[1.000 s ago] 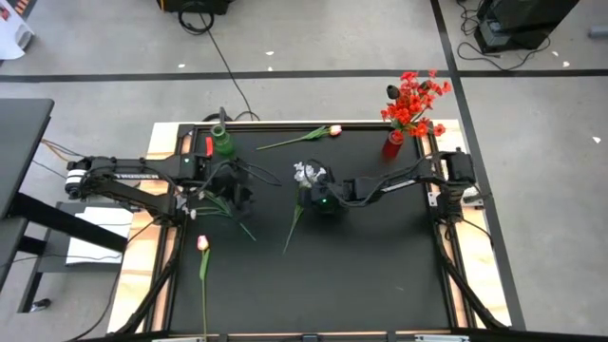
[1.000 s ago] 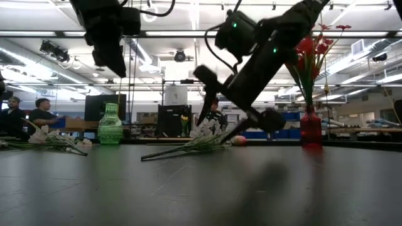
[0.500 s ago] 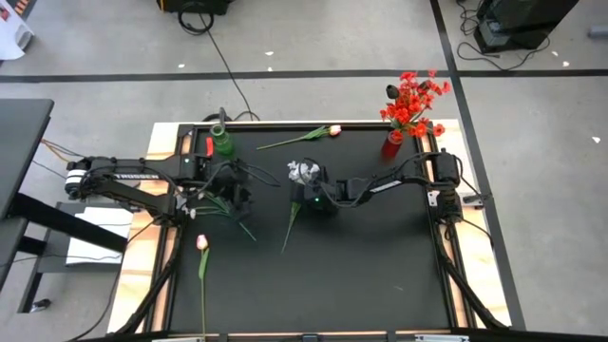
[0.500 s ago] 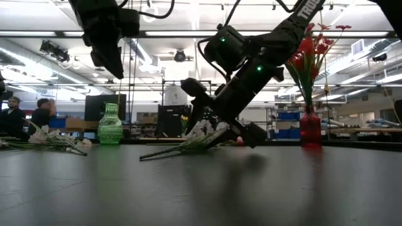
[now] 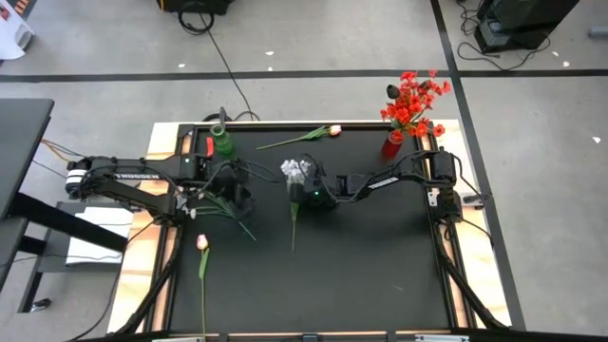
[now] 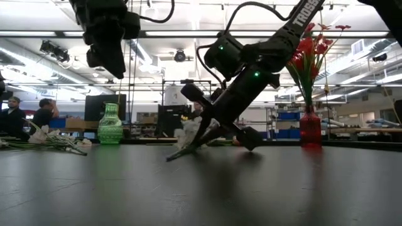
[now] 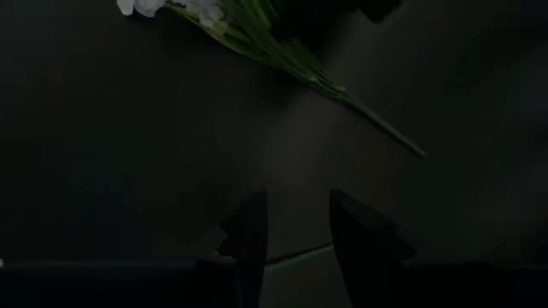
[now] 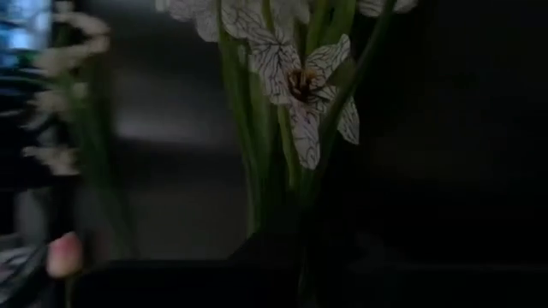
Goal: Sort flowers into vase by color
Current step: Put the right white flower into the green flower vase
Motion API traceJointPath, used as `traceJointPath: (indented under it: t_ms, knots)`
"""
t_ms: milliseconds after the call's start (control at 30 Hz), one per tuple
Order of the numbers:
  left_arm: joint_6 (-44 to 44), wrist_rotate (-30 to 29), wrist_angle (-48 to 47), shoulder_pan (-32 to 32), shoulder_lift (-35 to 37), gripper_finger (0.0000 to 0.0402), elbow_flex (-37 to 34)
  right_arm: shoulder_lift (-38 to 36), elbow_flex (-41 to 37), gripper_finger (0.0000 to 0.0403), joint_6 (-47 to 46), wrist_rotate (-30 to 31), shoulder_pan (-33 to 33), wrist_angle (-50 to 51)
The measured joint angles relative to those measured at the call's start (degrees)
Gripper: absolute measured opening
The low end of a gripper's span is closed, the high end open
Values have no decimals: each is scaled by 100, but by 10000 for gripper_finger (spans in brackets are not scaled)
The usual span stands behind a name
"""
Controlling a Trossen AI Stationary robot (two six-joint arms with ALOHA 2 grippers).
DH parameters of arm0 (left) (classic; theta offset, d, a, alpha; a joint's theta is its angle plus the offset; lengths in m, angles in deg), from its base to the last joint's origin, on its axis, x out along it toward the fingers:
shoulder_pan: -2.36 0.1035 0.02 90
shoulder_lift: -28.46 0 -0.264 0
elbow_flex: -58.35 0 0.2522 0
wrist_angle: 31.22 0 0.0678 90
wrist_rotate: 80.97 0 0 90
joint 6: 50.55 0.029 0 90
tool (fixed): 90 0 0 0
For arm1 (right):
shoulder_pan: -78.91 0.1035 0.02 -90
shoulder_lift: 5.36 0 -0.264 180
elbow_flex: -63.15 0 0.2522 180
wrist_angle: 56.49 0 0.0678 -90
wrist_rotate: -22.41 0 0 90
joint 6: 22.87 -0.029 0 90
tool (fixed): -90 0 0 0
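Note:
My right gripper is at the table's middle, shut on a bunch of white flowers, whose veined blooms fill the right wrist view. My left gripper hangs open above the table's left side. Beyond its fingers a second white bunch lies flat. One pink bud lies near the far edge and another near the left edge. A green vase stands at the far left. A red vase at the far right holds red flowers. My right gripper holds the white bunch by its green stems, just below the blooms, several stems together between the two fingers. The fingers slant down from the table's right, across the stems. The bunch is tilted: blooms raised, stem end on the table.
Bare black tabletop spreads over the near half and the right side. The white bunch under my left arm lies close to the left edge. People sit in the room beyond the table at the left.
My right gripper has gone toward the table's left edge and a little toward the far edge, coming down and shutting on the white bunch. The bunch's bloom end has risen off the table. Its stem has turned slightly and now points straight at the near edge, tip still down.

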Motion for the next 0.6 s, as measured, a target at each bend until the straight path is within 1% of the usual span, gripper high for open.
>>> traceJointPath:
  t_ms: [100, 200, 300, 400, 500, 600]
  knots:
    - [-350, -1, 13, 0, 0, 130, 0, -29, -3, 12, 213, -111, 3, -592]
    - [-665, 0, 26, -33, 0, 130, 0, -214, -1, 8, 485, -61, 23, -1097]
    - [-852, 0, 37, -108, 0, 130, 0, -542, -1, 8, 882, 103, 28, -1167]
    - [-1045, 0, 129, -193, 0, 131, 0, -972, -1, 7, 1519, 226, 24, -1154]
    - [-1082, -131, 517, -242, 0, 132, 0, -1418, 1, 7, 2129, 331, -20, -1137]
    - [-796, -421, 1170, -292, 0, 152, 0, -1751, 3, 7, 2882, 338, -81, -1094]
